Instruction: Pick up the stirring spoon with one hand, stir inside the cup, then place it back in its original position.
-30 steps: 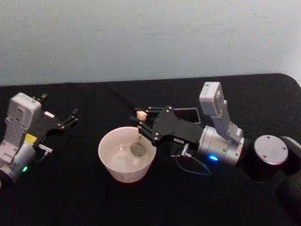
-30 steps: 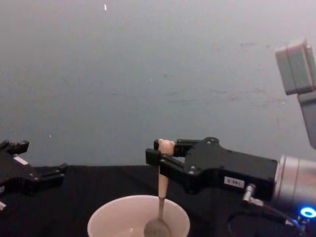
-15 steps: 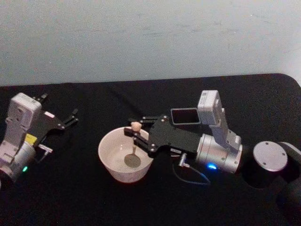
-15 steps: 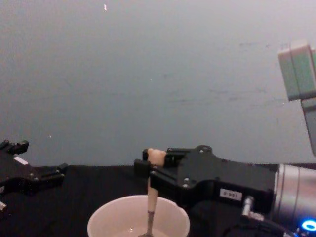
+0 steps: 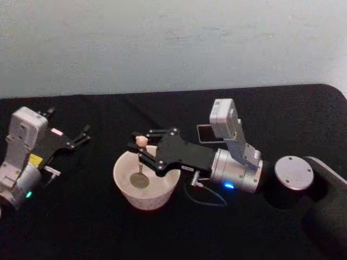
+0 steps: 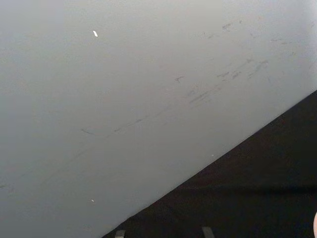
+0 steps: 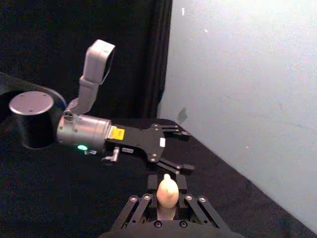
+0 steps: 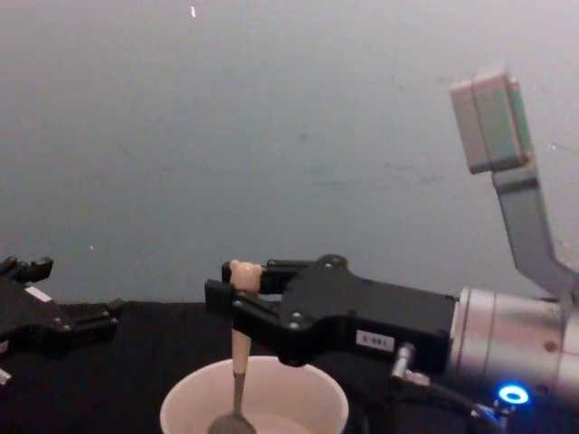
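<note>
Partly, stirring spoon (image 8: 239,351) inside right end effector (image 8: 232,284).

Parts hidden or cut off

In the chest view the lower edge cuts the cup (image 8: 177,414) below its rim and the bowl of the spoon (image 8: 238,348); the left edge cuts the left gripper (image 8: 71,291). In the head view the right arm's camera (image 5: 223,116) covers part of the holder (image 5: 203,134). The bear face on the spoon is too small to tell.
</note>
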{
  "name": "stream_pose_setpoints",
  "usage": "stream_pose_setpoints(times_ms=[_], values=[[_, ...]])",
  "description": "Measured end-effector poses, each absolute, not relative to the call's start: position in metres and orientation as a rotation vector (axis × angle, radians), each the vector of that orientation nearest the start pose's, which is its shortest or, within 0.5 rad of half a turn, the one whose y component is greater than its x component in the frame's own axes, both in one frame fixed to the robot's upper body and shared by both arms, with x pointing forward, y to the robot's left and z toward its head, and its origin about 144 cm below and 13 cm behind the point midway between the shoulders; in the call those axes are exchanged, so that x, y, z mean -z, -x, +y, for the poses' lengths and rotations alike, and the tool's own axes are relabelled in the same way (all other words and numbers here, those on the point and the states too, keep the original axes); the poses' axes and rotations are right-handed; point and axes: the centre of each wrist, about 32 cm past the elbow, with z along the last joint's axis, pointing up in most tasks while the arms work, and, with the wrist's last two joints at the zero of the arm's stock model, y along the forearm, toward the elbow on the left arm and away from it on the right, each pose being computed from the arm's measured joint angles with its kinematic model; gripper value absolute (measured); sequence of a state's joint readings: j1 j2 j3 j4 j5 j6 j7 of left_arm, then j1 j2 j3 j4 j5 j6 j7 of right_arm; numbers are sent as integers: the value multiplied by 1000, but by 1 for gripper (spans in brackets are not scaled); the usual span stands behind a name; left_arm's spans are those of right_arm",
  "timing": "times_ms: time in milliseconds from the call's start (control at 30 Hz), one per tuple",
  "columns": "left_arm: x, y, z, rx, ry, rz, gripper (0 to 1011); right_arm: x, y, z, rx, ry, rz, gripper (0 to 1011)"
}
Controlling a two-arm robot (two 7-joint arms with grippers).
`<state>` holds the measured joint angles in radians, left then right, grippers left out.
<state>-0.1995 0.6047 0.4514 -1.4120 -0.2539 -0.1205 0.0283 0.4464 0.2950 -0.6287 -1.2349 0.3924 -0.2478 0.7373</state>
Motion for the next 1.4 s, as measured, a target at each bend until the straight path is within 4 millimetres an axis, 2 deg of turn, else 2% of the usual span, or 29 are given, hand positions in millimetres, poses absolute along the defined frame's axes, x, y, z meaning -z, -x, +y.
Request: stream_pose_setpoints(times_ms=[267,633,1067,1400], values=[[-1140,-489,310,-1248,-305,-285,1001,-1156,-552,-170,393,-9,-184,212],[-1140,-489,310,-1248,-305,-285,1001,-1157,-558,-179,437,-6,-191,212],[-1140,-489,310,-1248,-304,-285,1001,-1155,-545,-197,452,1,-174,212],[-1140,-489,310,-1248,-304,-285,1001,-1155,-531,-194,399,0,-163,212]])
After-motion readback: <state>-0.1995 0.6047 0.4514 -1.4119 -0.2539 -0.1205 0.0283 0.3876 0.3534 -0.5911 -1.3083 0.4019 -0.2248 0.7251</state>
